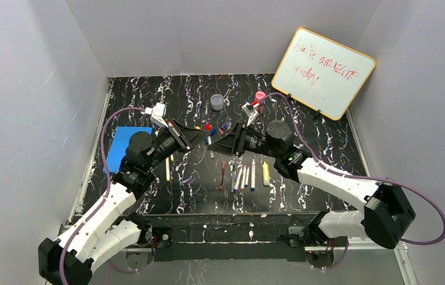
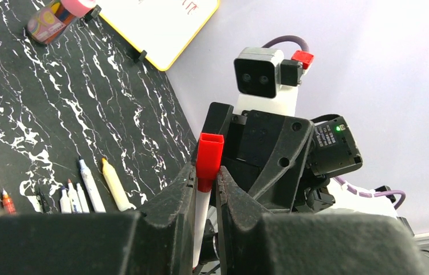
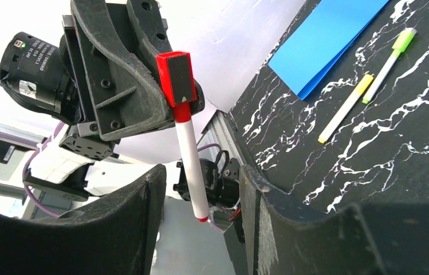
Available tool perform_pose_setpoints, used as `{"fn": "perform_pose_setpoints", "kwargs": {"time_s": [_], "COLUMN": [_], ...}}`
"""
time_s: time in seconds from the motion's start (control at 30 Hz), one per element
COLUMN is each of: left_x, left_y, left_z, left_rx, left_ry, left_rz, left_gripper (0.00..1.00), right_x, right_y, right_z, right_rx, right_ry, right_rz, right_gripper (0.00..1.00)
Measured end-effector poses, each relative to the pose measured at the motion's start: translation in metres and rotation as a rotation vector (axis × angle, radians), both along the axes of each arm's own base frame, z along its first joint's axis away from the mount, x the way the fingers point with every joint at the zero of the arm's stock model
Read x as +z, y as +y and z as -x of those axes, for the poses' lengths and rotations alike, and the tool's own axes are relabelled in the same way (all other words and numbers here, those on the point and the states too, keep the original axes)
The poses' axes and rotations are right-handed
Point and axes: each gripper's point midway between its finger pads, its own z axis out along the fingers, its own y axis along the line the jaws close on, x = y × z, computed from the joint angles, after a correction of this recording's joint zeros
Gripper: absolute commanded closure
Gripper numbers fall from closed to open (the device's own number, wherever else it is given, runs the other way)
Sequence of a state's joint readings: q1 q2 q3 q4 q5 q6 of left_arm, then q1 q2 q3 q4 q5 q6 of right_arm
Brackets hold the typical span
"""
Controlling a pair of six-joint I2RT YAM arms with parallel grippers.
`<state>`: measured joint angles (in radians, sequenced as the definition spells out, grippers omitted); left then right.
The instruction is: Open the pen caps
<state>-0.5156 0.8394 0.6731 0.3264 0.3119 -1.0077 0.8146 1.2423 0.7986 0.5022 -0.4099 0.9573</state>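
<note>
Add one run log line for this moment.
left gripper: shut on red-capped marker | red cap: on | right gripper: open, near marker

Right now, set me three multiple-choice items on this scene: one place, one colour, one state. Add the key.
1. The blue sheet lies on the table's:
A. left side
B. right side
C. near edge, middle

2. The cap on the marker in the left tool is:
A. green
B. red
C. yellow

3. The right tool is:
A. open
B. shut on the marker
C. shut on a cap

Key:
1 A, the top view shows it at the left edge.
2 B, it shows red in both wrist views.
3 A, its jaws stand wide apart, gripping nothing.
</note>
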Motion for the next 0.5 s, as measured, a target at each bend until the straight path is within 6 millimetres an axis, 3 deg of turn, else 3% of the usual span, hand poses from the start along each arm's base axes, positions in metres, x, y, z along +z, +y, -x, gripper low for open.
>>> {"fn": "perform_pose_setpoints", "kwargs": {"time_s": [0.1,0.2,0.3,0.4,0.5], "left_x": [0.002,0.004,0.003,0.003,0.007], "left_y": [0.000,0.000,0.001,0.001,0.003], "left_z": [0.001,0.003,0.003,0.005,0.009], "left_rx": [-0.002,-0.004,-0.001,-0.003,-0.008], "left_ry": [-0.006,-0.012,-0.010,-0.010,-0.028], "left_rz": [0.004,0.010,0.008,0.009,0.010], "left_gripper": [1.00,0.98,0.70,0.50,0.47], "right_x": [0.000,-0.001,0.002,0.004,0.004], "right_y": [0.006,0.012,0.016,0.017,0.015], "right_z": [0.002,0.004,0.008,0.013,0.015], "right_rx": [0.022,0.051,0.091,0.113,0.116], "right_ry": [0.011,0.021,0.017,0.005,-0.011], "right_rz": [-0.010,-0.019,-0.041,-0.045,-0.034], "right_gripper": [0.56,0.78,0.98,0.99,0.99]}}
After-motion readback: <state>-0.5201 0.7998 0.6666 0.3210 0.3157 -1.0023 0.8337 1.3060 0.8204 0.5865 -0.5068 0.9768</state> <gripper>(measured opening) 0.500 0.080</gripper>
